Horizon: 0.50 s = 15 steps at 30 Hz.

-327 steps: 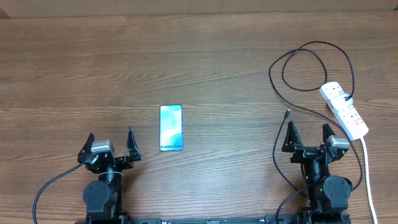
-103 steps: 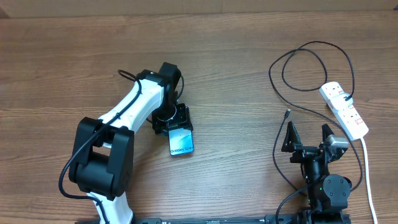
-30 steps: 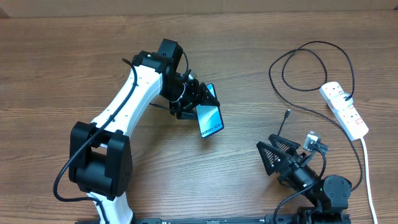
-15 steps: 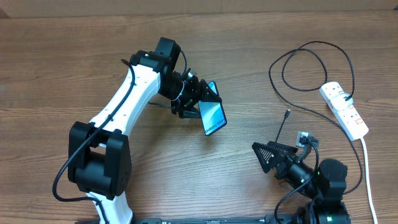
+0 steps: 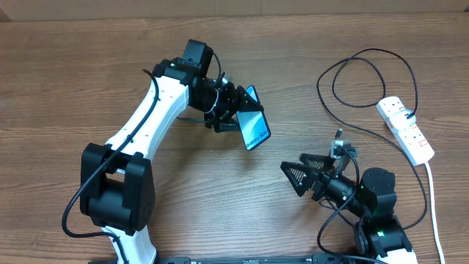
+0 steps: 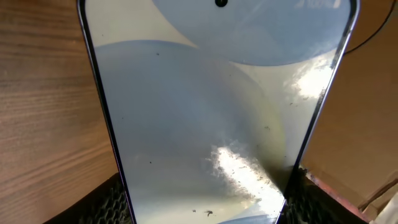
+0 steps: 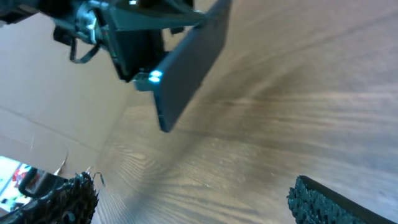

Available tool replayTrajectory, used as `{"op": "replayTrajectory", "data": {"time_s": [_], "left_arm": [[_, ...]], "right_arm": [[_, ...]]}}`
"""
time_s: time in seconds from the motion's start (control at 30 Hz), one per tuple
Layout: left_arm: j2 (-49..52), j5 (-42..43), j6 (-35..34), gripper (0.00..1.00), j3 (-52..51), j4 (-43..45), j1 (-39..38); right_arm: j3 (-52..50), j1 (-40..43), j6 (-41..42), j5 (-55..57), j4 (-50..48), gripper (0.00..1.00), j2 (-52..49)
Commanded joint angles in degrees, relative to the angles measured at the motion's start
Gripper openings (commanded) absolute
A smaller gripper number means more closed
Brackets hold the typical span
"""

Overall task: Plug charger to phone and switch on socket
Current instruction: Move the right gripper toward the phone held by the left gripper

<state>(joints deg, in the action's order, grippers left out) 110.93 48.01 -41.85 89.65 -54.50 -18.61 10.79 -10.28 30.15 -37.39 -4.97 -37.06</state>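
Your left gripper [image 5: 233, 111] is clamped on the phone [image 5: 253, 129], gripping it across its width near the middle of its length. In the left wrist view the textured pads [image 6: 112, 202] sit at both bottom corners, one against each long edge, and the screen fills nearly everything above them.

The phone is off the table [image 5: 88, 81]. The right wrist view shows it edge-on [image 7: 189, 68], tilted, with bare wood below its lower end. From overhead its light blue screen faces up. The long axis slants from upper left down to the lower right, so the lower end points toward your right gripper [image 5: 299, 176]. There is small writing near that lower end, and it reads "Galaxy S24+".

Your right gripper is spread wide with nothing between its fingers [image 7: 329, 199]. It points left at the phone and stays well short of it.

The charger [image 5: 366, 51] loops near the far right of the table and runs to the socket [image 5: 405, 130]. Its plug tip [image 5: 338, 134] lies on the wood just beside the right wrist, outside the jaws.
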Motion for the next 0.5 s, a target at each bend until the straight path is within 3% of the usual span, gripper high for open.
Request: {"op": "replayTrajectory", "data": {"time_s": [0.0, 0.47], "left_arm": [[0.33, 2.36, -3.32, 0.47, 1.6, 1.81, 0.33], [0.33, -2.8, -10.03, 0.47, 1.6, 6.69, 0.26]], "right_arm": [[1.62, -2.08, 0.44, 4.52, -2.73, 1.0, -2.73], [1.62, -8.79, 2.62, 12.13, -19.56, 1.0, -19.5]]}}
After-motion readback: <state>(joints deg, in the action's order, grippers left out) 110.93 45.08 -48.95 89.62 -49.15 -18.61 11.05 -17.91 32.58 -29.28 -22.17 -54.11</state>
